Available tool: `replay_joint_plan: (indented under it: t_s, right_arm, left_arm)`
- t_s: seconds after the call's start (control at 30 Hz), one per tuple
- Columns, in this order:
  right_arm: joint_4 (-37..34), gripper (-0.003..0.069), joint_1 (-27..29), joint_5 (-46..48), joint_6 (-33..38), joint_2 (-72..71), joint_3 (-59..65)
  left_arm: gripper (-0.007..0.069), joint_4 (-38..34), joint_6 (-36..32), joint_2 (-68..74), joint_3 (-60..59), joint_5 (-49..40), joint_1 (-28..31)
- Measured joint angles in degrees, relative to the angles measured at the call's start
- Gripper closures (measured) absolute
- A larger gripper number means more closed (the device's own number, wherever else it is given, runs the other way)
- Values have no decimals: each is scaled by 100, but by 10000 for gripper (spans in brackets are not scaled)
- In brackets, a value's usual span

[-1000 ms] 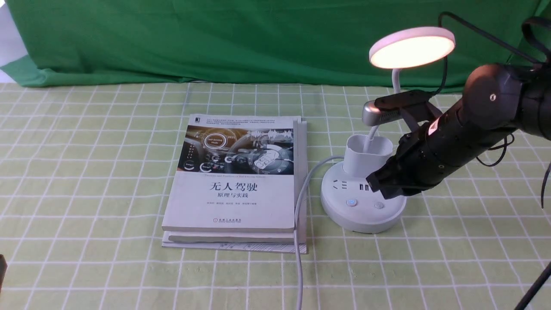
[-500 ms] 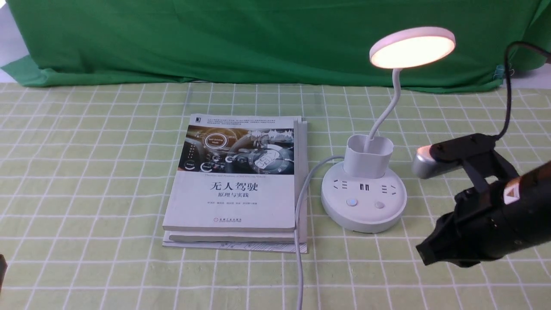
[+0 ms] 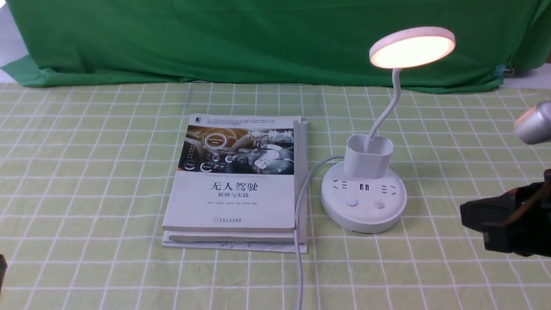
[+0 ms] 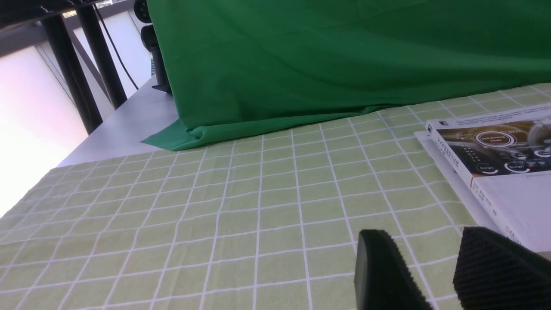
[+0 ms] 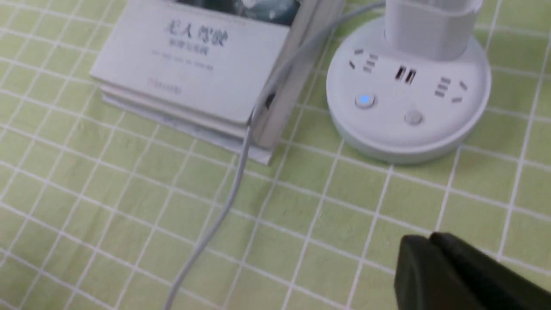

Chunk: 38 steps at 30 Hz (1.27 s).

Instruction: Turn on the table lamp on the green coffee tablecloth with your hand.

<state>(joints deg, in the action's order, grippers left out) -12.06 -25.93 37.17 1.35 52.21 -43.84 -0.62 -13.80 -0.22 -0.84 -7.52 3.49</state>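
Note:
The white table lamp stands on the green coffee tablecloth [image 3: 86, 172], right of centre. Its disc head [image 3: 412, 46] glows warm. Its round base [image 3: 363, 215] has a cup holder [image 3: 368, 157] and two buttons. In the right wrist view the base [image 5: 430, 142] shows a blue-lit button [image 5: 364, 100] and an unlit one [image 5: 413, 117]. My right gripper [image 3: 467, 215] is shut and empty at the right edge, well clear of the base; it also shows in the right wrist view [image 5: 430, 241]. My left gripper [image 4: 422, 234] is open and empty, raised over the cloth well left of the book.
A stack of books [image 3: 234, 185] lies left of the lamp, also seen in the left wrist view [image 4: 499, 163]. The lamp's grey cord [image 3: 298, 241] runs along the books to the near edge. A dark green backdrop [image 3: 258, 38] hangs behind.
My right arm has pulled back from the lamp base, moving right and toward the near side. The lamp head stays lit throughout. The left arm has not moved.

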Motion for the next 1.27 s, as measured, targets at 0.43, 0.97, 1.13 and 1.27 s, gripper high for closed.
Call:
replay_joint_plan:
  t_s: [0.43,0.97,1.13,1.27]
  right_arm:
    - [174,634,1801,-2864,798,-3391,3372]
    - [243,631,2070,-2221,1388,-5212,4424]
    - [243,627,2070,-2221,1417,-5212,4424]
    - [243,624,2070,-2221,1446,-5212,4424]
  left_arm:
    - [386,0,0,0,0,0,0]
    - [386,0,0,0,0,-1,0]
    - [386,0,0,0,0,-1,0]
    - [386,0,0,0,0,-1,0]
